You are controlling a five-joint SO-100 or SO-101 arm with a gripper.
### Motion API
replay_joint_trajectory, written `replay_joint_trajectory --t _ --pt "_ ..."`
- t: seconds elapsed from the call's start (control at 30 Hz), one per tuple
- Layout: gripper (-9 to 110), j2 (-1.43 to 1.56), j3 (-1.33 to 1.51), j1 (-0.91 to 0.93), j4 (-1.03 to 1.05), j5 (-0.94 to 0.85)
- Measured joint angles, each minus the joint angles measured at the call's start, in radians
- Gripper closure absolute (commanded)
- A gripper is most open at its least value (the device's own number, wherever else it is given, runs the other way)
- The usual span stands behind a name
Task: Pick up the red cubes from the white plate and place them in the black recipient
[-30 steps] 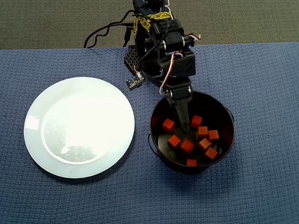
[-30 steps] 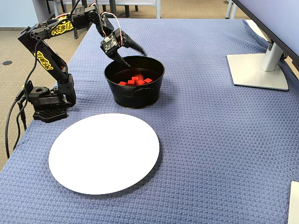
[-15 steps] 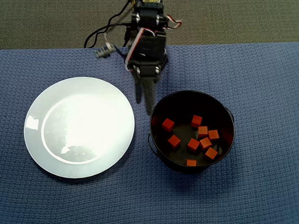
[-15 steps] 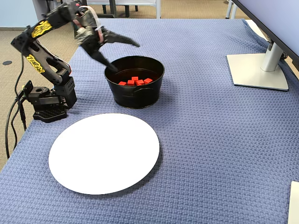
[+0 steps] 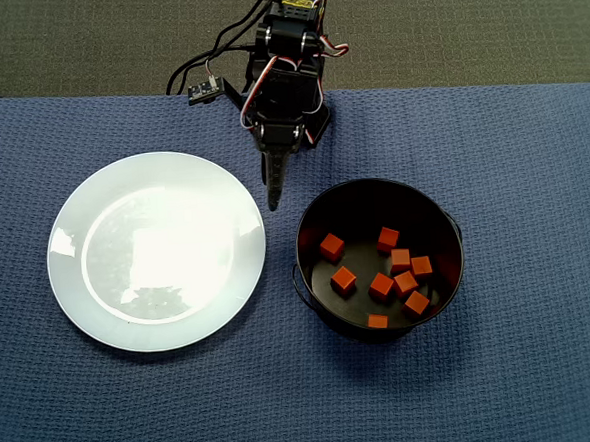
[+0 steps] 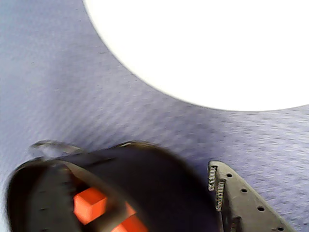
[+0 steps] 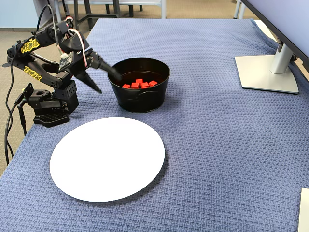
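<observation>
The white plate (image 5: 157, 251) (image 7: 107, 157) lies bare on the blue cloth, and it fills the top of the wrist view (image 6: 203, 48). Right of it in the overhead view stands the black recipient (image 5: 359, 205) (image 7: 140, 99) (image 6: 159, 179). Several red cubes (image 5: 382, 286) (image 7: 140, 84) (image 6: 89, 205) lie on its floor. My gripper (image 5: 272, 192) (image 7: 109, 84) hangs between plate and pot, just outside the pot's rim. It is open with nothing between its fingers. One finger (image 6: 241, 203) shows at the wrist view's lower right.
The arm's base (image 7: 48, 104) and its cables sit at the cloth's edge behind the gripper. A monitor stand (image 7: 268, 72) occupies the far right of the fixed view. Blue cloth (image 5: 544, 366) covers the whole table.
The gripper has lifted out of the pot, swung toward the plate side and come down beside the pot's rim. The cubes stay in the pot.
</observation>
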Motion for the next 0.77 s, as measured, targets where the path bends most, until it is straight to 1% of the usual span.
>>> replay_joint_trajectory --t 0.17,0.33,0.4,0.77 --pt "84 0.089 0.163 0.008 -0.026 0.000" --pt "88 0.163 0.261 0.023 -0.043 0.000" --pt "93 0.176 0.307 0.026 -0.049 -0.002" --pt "100 0.213 0.390 0.060 -0.069 -0.017"
